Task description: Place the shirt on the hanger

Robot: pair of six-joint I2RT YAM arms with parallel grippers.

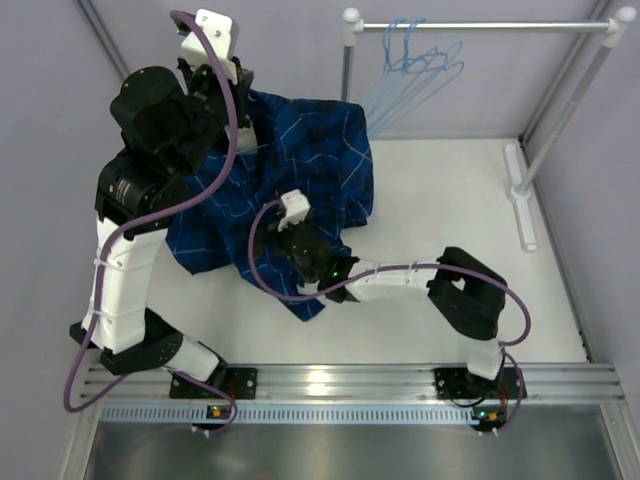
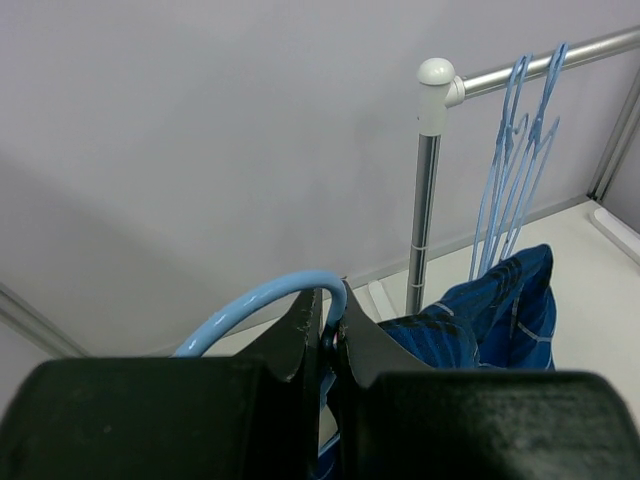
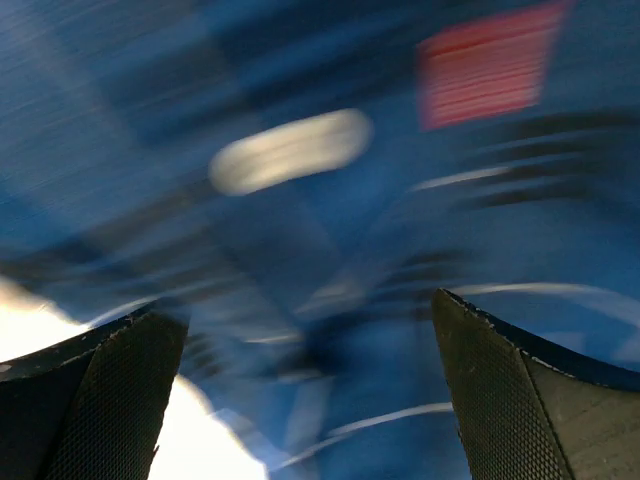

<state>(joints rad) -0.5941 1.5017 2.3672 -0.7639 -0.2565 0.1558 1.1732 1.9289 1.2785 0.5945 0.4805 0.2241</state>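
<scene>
Upper left of the top view, the left tool (image 2: 328,325) pinched the hanger (image 2: 250,297) by its hook. The shirt (image 1: 320,150) draped from there down-right to centre frame, where the right tool (image 3: 300,340), spread wide, sat close over its cloth.

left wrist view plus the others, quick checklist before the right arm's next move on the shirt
1. Left gripper shut on the hook of the thin pale-blue wire hanger: ok.
2. Dark blue plaid button-up shirt seated on the hanger's shoulders: cannot tell, hidden.
3. Right gripper open, close over fabric: ok.
4. Right wrist view sharp enough to aim: not ok, blurred.
5. Shirt lifted off the white table: not ok, lower part lies on it.
</scene>
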